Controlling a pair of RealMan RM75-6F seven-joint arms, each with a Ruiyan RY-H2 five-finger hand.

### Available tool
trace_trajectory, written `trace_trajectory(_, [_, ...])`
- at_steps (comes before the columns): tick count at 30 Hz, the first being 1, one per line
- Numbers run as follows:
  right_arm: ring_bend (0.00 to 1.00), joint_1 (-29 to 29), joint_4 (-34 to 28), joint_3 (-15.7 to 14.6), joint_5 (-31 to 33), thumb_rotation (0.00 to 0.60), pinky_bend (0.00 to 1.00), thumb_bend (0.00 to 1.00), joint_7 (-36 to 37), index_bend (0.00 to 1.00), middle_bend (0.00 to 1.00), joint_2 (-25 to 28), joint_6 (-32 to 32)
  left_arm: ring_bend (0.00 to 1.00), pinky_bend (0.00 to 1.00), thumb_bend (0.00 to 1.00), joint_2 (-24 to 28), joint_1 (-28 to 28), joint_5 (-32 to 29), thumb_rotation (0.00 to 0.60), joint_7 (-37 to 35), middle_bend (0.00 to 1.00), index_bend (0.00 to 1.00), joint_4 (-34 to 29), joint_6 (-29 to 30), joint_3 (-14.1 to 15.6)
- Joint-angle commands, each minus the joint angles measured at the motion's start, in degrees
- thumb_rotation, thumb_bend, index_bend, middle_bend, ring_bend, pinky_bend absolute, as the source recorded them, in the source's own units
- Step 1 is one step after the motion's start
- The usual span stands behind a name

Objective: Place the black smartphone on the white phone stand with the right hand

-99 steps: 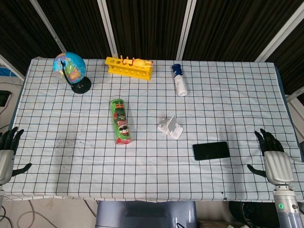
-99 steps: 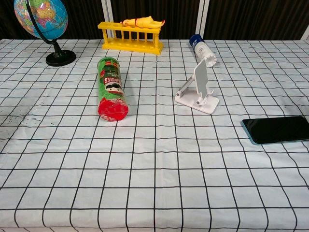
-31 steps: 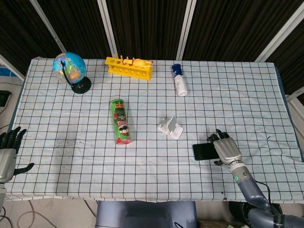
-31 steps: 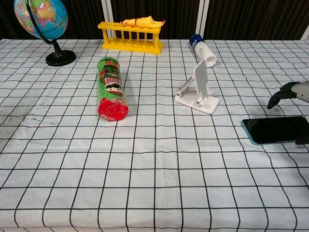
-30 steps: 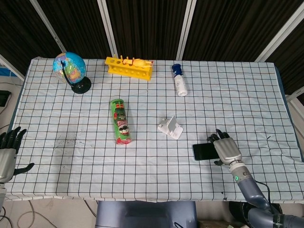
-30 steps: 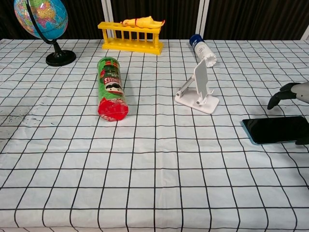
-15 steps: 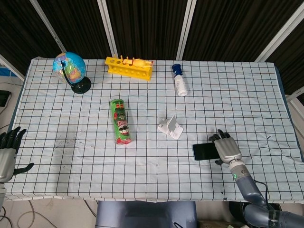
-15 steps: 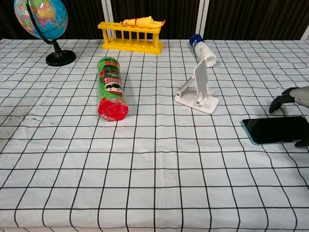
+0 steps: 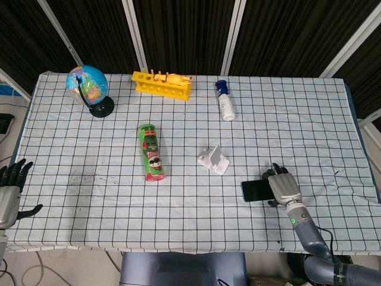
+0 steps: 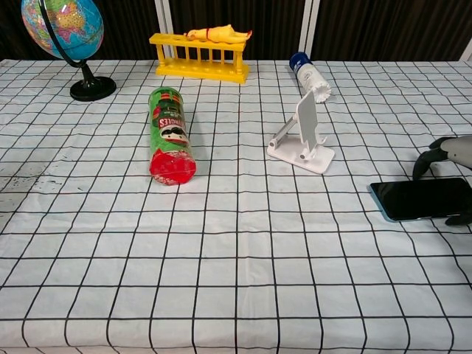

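The black smartphone lies flat on the checked cloth, right of the white phone stand. My right hand is over the phone's right end. In the chest view the phone lies between the fingers on its far side and the thumb at its near edge, and no firm grip shows. The stand holds nothing and is about a hand's width left of the phone. My left hand hangs off the table's front left corner with its fingers spread.
A green chip can lies left of the stand. At the back stand a globe, a yellow rack with a rubber chicken, and a lying white bottle. The table's right edge is near my right arm.
My right hand came in from the table's right edge to the phone's right end and has sunk a little lower over it in the last second. The phone has not moved.
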Motion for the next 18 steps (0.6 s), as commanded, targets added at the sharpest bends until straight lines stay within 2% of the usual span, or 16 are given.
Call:
trace_trajectory(1, [0.01,0.2,0.1,-0.1,0.0,0.600,0.15,0.23,0.2,0.33,0.26,-0.5,0.1,0.00,0.00,0.00,0.0,0.0,-0.1,0.600,0.0,0.00,0.00,0.0,0.0,0.0])
trace_trajectory(13, [0.01,0.5,0.4,-0.8,0.2,0.600,0.15,0.23,-0.1,0.35,0.26,-1.5,0.8,0.00,0.00,0.00,0.0,-0.1,-0.2,0.600,-0.1,0.00,0.00,0.0,-0.1,-0.1])
trace_trajectory(16, [0.03,0.5,0.5,-0.9,0.4,0.600,0.15,0.27,-0.1,0.42,0.32,-1.5,0.9,0.00,0.00,0.00,0.1,-0.1,-0.3,0.600,-0.1,0.00,0.00,0.0,-0.1,-0.1])
trace_trajectory(18, [0.06,0.5,0.7,-1.0,0.6,0.600,0.15,0.30,0.1,0.48,0.39,-1.6,0.8,0.00,0.00,0.00,0.1,-0.1,-0.3,0.600,-0.1,0.00,0.00,-0.1,-0.1,-0.1])
